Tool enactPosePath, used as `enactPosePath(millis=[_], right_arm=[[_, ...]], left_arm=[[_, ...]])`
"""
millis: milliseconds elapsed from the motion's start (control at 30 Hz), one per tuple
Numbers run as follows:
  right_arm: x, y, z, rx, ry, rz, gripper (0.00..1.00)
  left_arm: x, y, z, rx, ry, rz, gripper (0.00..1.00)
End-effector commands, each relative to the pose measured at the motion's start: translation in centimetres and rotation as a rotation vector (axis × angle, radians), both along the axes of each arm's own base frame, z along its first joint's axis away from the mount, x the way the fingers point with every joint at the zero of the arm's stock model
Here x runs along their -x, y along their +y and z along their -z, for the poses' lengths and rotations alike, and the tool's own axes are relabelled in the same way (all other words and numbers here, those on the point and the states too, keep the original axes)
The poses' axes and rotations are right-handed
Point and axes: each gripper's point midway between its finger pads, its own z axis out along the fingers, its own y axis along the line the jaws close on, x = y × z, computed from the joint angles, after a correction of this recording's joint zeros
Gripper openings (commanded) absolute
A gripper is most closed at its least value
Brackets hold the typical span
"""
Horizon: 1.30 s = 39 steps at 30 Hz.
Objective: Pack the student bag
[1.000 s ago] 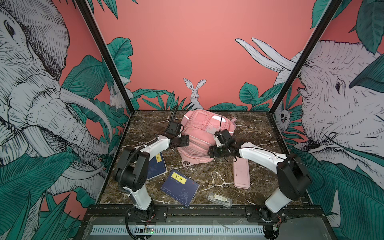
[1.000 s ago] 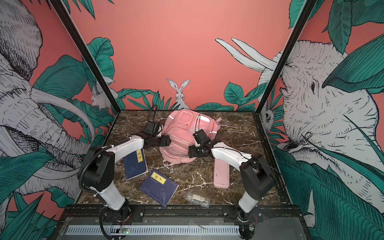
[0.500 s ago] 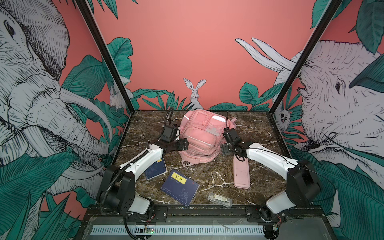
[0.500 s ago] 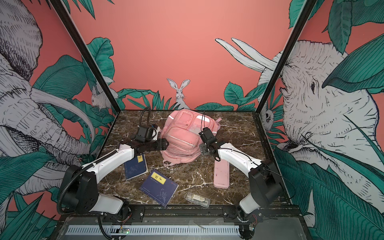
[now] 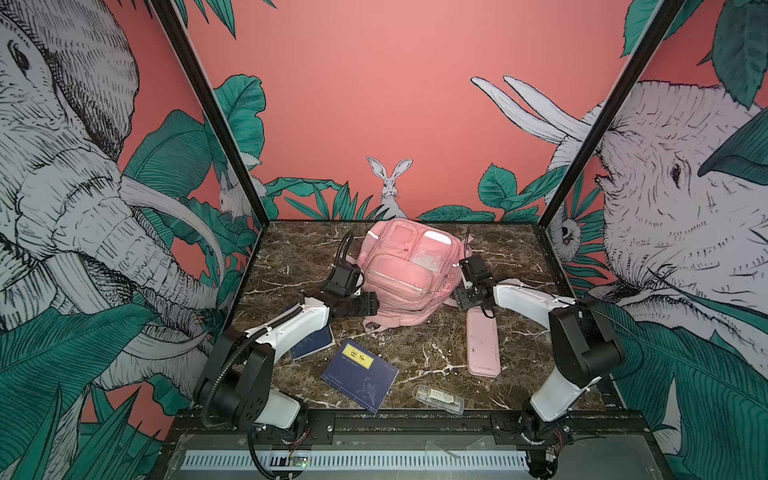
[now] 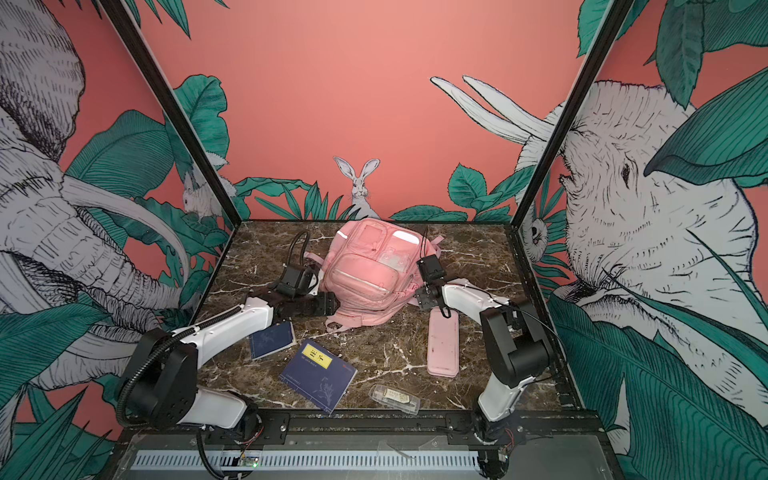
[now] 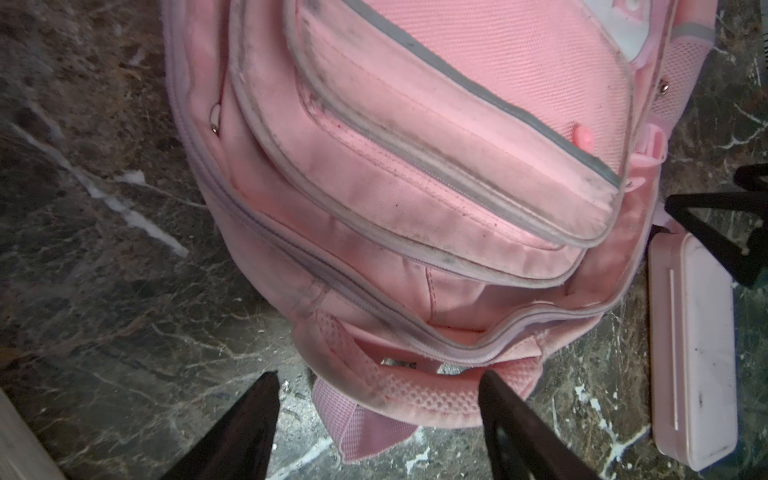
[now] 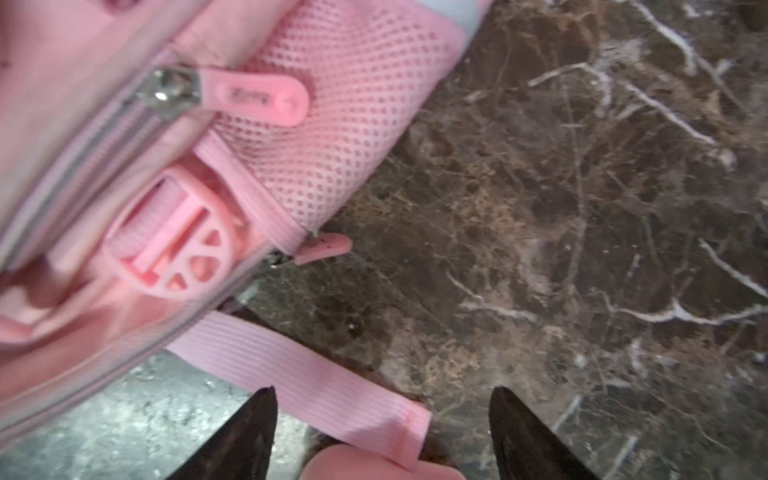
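The student bag (image 5: 405, 274) (image 6: 365, 270) is a pink backpack lying front-up at the middle back of the marble table. In the left wrist view its main zip gapes a little above the mesh top handle (image 7: 415, 395). My left gripper (image 5: 370, 305) (image 6: 329, 305) (image 7: 378, 380) is open at the bag's near left corner, the handle just ahead of its fingers. My right gripper (image 5: 459, 297) (image 6: 424, 297) (image 8: 382, 395) is open beside the bag's right side, low over a loose pink strap (image 8: 299, 370). It grips nothing.
A long pink pencil case (image 5: 482, 343) (image 7: 692, 345) lies right of the bag, just under the right gripper. Two dark blue notebooks (image 5: 359, 376) (image 5: 311, 345) lie at the front left. A clear plastic box (image 5: 438, 399) sits near the front edge.
The right gripper has slid right, off the bag's front to its side. The left gripper has dropped toward the bag's near corner as its arm stretched out lower.
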Motion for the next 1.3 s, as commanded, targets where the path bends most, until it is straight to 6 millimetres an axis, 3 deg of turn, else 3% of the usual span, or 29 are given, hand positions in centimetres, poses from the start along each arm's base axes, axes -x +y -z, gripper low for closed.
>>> enactPosePath(millis=[0, 167, 333, 500, 700, 900, 1033, 1267], right_arm=[[-1.7, 2.8, -0.6, -0.119, -0.011, -0.057, 0.78], [-2.1, 3.5, 1.3, -0.150, 0.074, -0.074, 0.73], [-2.6, 2.5, 1.9, -0.197, 0.115, -0.023, 0.68], [-3.0, 2.8, 2.4, -0.269, 0.135, -0.012, 0.65], [-3.4, 2.8, 2.7, -0.263, 0.150, -0.008, 0.66], [-3.9, 3.3, 2.7, -0.283, 0.154, -0.016, 0.66], [-3.6, 3.8, 2.5, -0.313, 0.172, -0.024, 0.63], [-2.4, 4.0, 3.3, -0.338, 0.183, -0.039, 0.60]], left_arm=[[-0.7, 0.1, 0.4, -0.020, -0.009, -0.019, 0.77], [-1.2, 0.2, 1.3, -0.044, -0.002, -0.022, 0.77], [-1.7, 0.5, 1.7, -0.060, -0.002, -0.026, 0.77], [-2.2, 1.1, 2.2, -0.076, 0.005, -0.037, 0.76], [-3.2, 1.9, 2.5, -0.087, 0.014, -0.055, 0.58], [-4.2, 2.8, 2.3, -0.089, 0.010, -0.079, 0.51], [-4.9, 3.1, 1.0, -0.092, -0.010, -0.083, 0.51], [-5.1, 1.0, -3.6, -0.143, -0.128, 0.006, 0.59]])
